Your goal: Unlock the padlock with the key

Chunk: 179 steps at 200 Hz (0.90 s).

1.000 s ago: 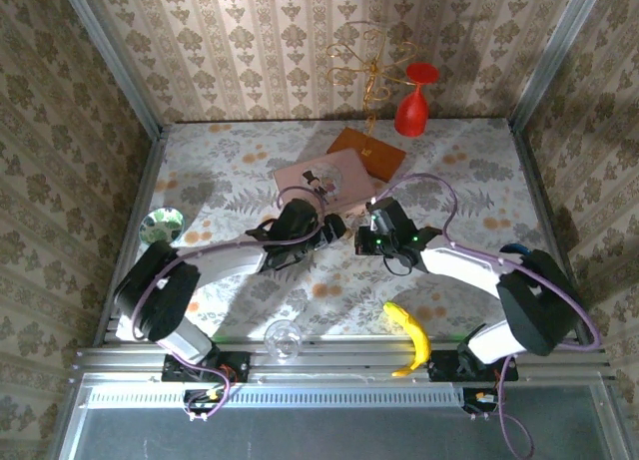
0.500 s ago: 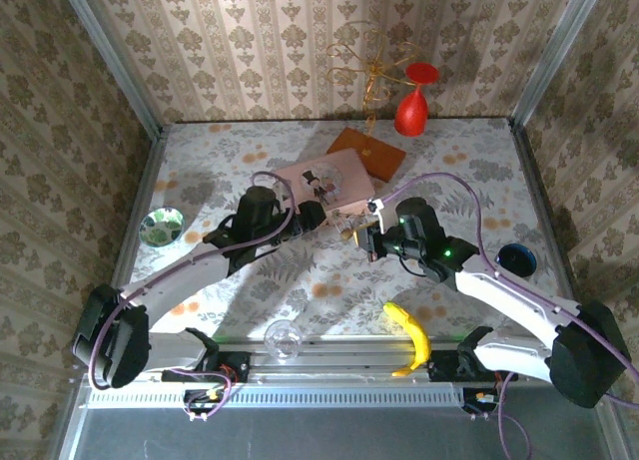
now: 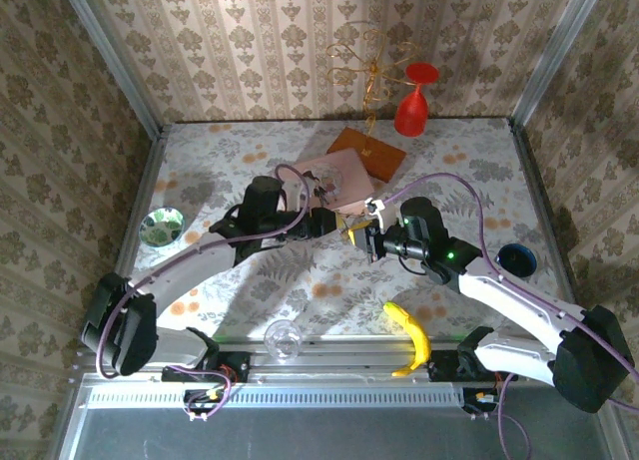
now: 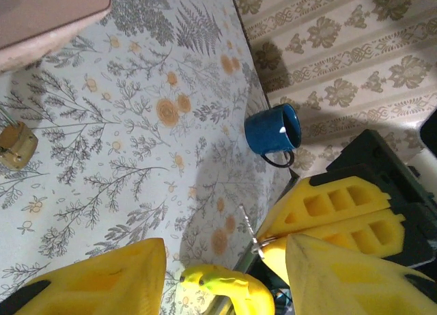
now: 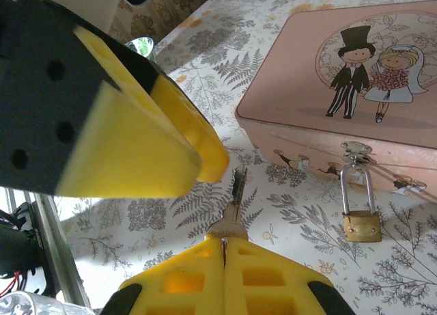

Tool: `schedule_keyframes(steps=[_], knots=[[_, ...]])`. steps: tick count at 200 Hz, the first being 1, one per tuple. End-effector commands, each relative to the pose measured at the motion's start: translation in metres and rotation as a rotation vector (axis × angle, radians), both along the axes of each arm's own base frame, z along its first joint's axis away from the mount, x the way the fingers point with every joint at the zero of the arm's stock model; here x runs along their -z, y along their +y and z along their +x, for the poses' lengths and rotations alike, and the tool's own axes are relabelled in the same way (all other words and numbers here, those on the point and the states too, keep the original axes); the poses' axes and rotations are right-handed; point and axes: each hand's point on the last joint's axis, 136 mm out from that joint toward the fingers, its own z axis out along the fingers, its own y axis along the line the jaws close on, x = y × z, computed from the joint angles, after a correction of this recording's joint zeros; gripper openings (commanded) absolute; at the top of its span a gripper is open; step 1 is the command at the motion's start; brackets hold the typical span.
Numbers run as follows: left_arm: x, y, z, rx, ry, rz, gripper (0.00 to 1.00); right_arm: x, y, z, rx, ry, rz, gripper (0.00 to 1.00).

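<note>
The small brass padlock (image 5: 360,226) hangs by its thin shackle from the hasp on the front of the pink picture box (image 5: 321,62), just above the table. My right gripper (image 5: 224,241) is shut on the silver key (image 5: 236,195), whose blade points out toward the box, left of the padlock. My left gripper (image 4: 225,277) stands open with nothing between its fingers. One of its yellow fingers (image 5: 157,137) hovers just above and left of the key. In the left wrist view the padlock (image 4: 15,144) is at the far left and the key (image 4: 250,227) is ahead. From above, both grippers (image 3: 337,224) (image 3: 364,242) meet in front of the box (image 3: 334,176).
A blue mug (image 3: 514,258) stands at the right, and a banana (image 3: 409,335) lies near the front edge. A clear glass (image 3: 283,337) is at front centre, a small bowl (image 3: 162,227) at left. A red goblet (image 3: 416,101) and a gold wire stand (image 3: 369,61) are at the back.
My left arm swung out, then brought its gripper right, up to the right gripper in front of the box, its jaws narrowing. The right gripper rose and keeps the key.
</note>
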Motion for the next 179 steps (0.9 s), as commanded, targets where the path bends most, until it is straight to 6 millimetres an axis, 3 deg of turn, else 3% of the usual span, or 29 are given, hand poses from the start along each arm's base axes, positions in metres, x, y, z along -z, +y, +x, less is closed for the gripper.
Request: schedule_keyframes(steps=[1, 60, 103, 141, 154, 179], knots=[[-0.020, -0.011, -0.001, 0.057, -0.031, -0.072, 0.49, -0.007, 0.002, -0.006, -0.032, -0.034, 0.014, 0.00], [-0.022, -0.022, 0.005, 0.072, -0.013, -0.122, 0.43, -0.006, 0.002, -0.008, -0.035, -0.034, 0.014, 0.00], [-0.019, -0.028, 0.008, 0.081, 0.017, -0.158, 0.32, -0.005, 0.002, -0.008, -0.034, -0.032, 0.016, 0.00], [-0.017, -0.030, 0.010, 0.083, 0.026, -0.167, 0.14, -0.004, 0.002, -0.007, -0.027, -0.029, 0.016, 0.00], [-0.017, -0.029, 0.010, 0.082, 0.025, -0.167, 0.00, -0.004, 0.002, -0.007, -0.023, -0.030, 0.018, 0.00], [-0.017, -0.024, 0.013, 0.053, 0.003, -0.166, 0.00, -0.003, 0.000, -0.005, -0.010, -0.024, 0.025, 0.00]])
